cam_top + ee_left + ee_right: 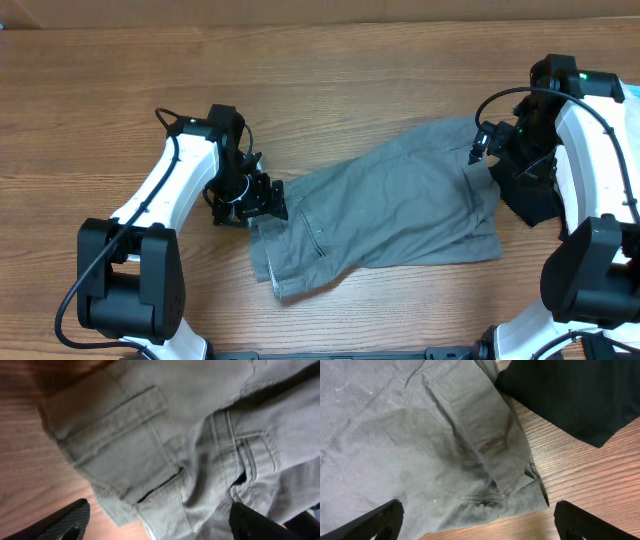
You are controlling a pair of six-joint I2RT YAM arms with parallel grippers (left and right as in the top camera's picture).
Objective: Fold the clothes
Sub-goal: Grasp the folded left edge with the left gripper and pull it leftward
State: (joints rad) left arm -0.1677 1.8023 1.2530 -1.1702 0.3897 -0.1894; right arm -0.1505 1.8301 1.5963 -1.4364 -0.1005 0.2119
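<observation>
The grey shorts [390,205] lie flat across the middle of the wooden table, waistband end at the lower left, leg hems at the right. My left gripper [262,197] is open at the shorts' left edge; the left wrist view shows its fingers [160,522] spread over the waistband, pocket flap and stitched pocket [150,445]. My right gripper [484,146] is open at the shorts' upper right corner; the right wrist view shows its fingers [480,522] spread over a folded leg hem [485,450].
A black garment [530,195] lies by the right arm, touching the shorts' right edge; it also shows in the right wrist view [570,395]. Bare wooden table [330,90] extends behind and in front of the shorts.
</observation>
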